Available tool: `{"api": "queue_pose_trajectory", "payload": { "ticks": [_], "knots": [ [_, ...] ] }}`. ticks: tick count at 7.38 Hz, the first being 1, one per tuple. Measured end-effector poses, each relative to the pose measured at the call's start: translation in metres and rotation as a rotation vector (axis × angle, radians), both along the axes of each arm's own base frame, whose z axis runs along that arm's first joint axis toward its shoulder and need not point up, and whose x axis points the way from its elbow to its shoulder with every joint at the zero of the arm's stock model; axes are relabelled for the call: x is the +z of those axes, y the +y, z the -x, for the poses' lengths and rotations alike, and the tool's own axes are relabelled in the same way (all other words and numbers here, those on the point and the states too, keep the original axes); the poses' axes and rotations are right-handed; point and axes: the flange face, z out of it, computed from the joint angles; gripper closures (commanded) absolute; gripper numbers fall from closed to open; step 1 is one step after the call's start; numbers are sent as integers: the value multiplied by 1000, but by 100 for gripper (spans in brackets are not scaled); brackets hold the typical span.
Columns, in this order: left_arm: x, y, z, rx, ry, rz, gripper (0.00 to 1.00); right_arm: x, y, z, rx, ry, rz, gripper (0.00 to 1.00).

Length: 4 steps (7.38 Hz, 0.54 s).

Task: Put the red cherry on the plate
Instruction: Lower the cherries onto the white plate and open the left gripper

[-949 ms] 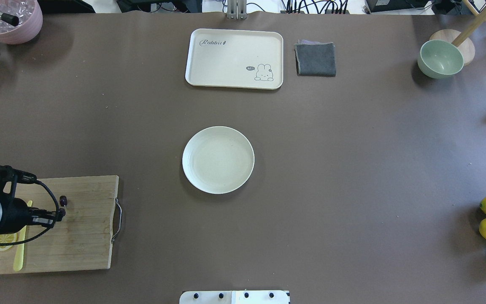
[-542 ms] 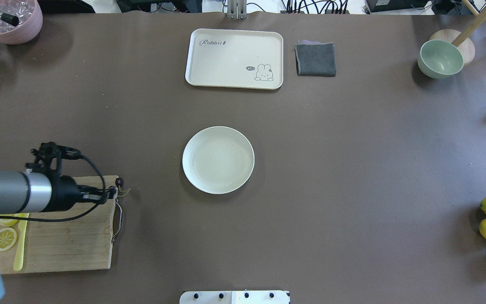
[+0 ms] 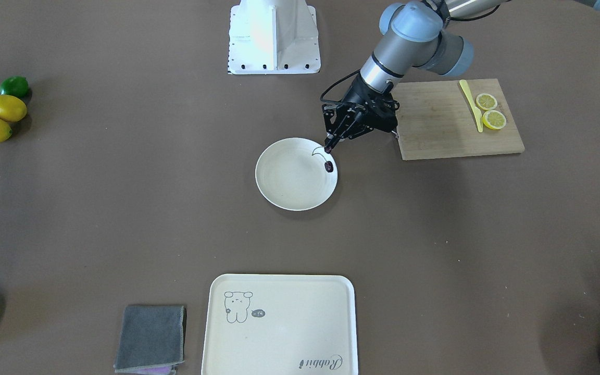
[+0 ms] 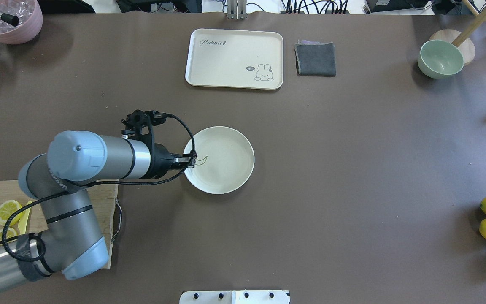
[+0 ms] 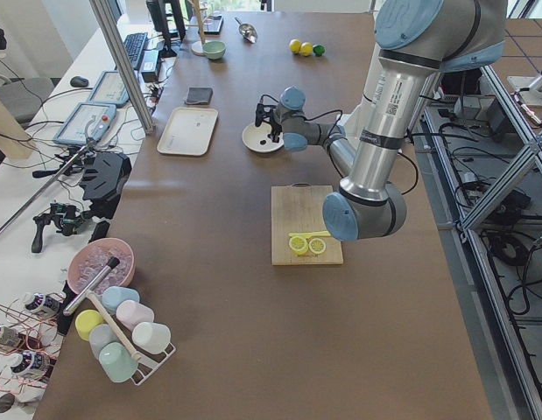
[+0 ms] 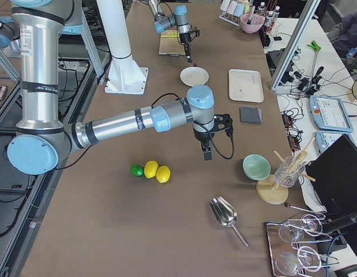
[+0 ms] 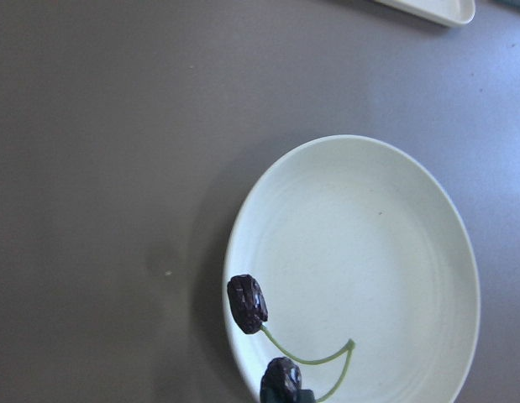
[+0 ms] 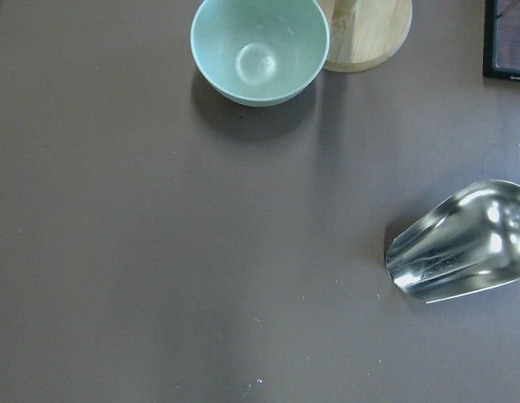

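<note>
the left tool hangs over the plate, right at the rim on the side nearest the board; its jaws are pressed together, pinching one fruit of the cherry; the other fruit dangles lower on the forked stem, just inside that same rim; in the wrist view both fruits sit over the rim band, well off the plate's middle; i cannot tell whether the lower fruit touches the plate.

the step in hand looks like the release, and the task seems close to done; to do it well, i would first carry the tool further in toward the plate's middle, since a small round fruit let go at the rim could roll or tip out onto the surface; then lower until the hanging fruit rests on the plate, so the drop is short and the pair does not bounce; then spread the jaws slowly, only as far as needed; the thin stem might snag on a finger, so lift straight up from the plate and check that the pair stays behind.

the right tool is well apart from the plate, over bare surface near the bowl and the scoop; i cannot tell whether it is spread or pressed together.
</note>
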Motion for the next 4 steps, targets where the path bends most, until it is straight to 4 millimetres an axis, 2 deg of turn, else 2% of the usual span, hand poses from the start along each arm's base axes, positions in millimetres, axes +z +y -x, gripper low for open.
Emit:
{"api": "queue_pose_trajectory", "payload": {
  "ticks": [1,3,4],
  "knots": [
    [-10,-3,-17,-22,2,5,3,9,5,-1,0,3,18,0],
    [-19,-1,-37,-62,-1,5,2,19,10,-2,0,5,39,0],
    [-22,-2,-36,-75,-18,7,2,25,11,-2,0,3,55,0]
  ]
}}
